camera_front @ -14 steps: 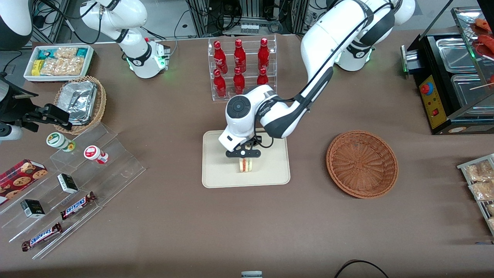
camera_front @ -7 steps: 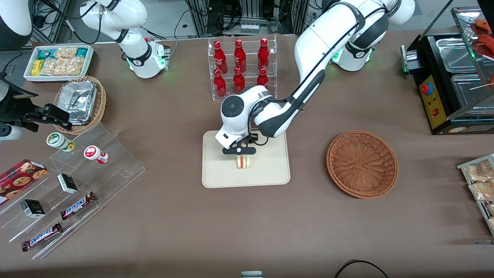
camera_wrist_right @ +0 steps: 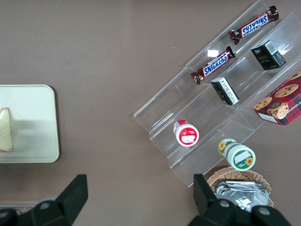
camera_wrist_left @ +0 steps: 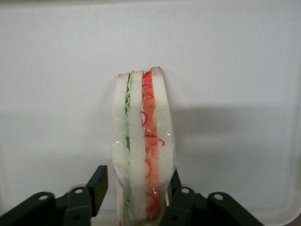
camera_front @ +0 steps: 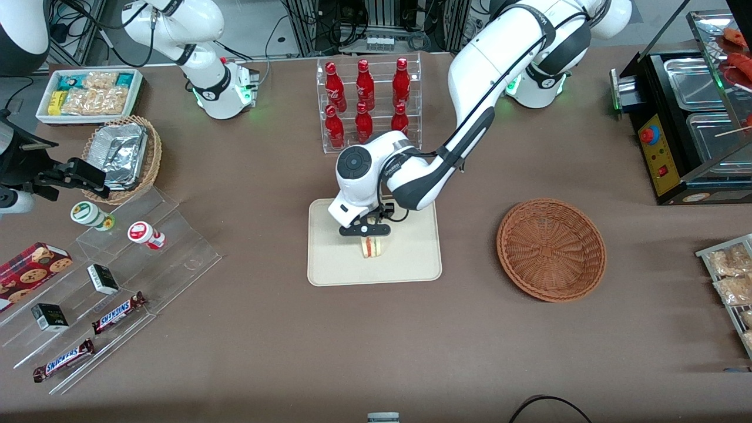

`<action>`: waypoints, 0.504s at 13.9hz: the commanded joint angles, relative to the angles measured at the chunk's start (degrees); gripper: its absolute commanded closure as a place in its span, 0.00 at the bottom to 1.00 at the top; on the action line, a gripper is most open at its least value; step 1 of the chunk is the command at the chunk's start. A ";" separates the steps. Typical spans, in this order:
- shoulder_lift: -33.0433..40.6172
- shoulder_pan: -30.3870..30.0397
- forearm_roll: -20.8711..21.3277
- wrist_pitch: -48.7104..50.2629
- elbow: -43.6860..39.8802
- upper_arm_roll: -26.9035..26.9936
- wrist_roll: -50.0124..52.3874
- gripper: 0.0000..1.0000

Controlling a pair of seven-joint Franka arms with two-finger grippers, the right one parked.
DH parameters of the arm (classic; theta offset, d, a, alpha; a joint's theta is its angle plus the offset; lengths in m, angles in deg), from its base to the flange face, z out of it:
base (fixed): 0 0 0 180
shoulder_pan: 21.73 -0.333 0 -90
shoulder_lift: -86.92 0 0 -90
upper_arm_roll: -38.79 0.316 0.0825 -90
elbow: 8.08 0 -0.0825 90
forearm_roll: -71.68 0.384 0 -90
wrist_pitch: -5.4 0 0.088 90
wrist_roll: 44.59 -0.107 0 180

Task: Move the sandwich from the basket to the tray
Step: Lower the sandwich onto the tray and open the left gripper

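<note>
Sandwich (camera_front: 371, 248) is seen standing on its edge on the tray (camera_front: 329, 267), near the tray's middle, with its cut face toward the front camera. In the left wrist view the sandwich (camera_wrist_left: 143, 146) is shown upright on the cream tray (camera_wrist_left: 235, 70), with green filling on one side and red-orange filling on the other, wrapped in clear film.

Tool (camera_front: 365, 232) is positioned directly above the sandwich, at the end of the working arm. In the wrist view the tool (camera_wrist_left: 136, 195) is seen straddling the sandwich: one of the fingers (camera_wrist_left: 98, 182) stands slightly apart from the bread, the other is close against the opposite face. Whether the sandwich is being gripped cannot be told; the tool is set narrow, about the sandwich's width.

Basket (camera_front: 551, 249) is noted on the surface (camera_front: 376, 341) toward the working arm's end, well apart from the tray, with nothing visible in it.

Rack of red bottles (camera_front: 367, 103) is recorded farther from the front camera than the tray. Clear stepped stand (camera_front: 117, 276) with snack bars and small boxes lies toward the parked arm's end, near a tan wicker basket (camera_front: 126, 157) holding foil containers.
</note>
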 commanded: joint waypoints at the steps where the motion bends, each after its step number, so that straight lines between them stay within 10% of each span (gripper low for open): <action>1: 3.14 0.83 1.44 3.88 -1.24 0.46 1.73 0.00; 7: 16.32 -3.10 0.56 13.89 -0.89 0.64 1.82 0.00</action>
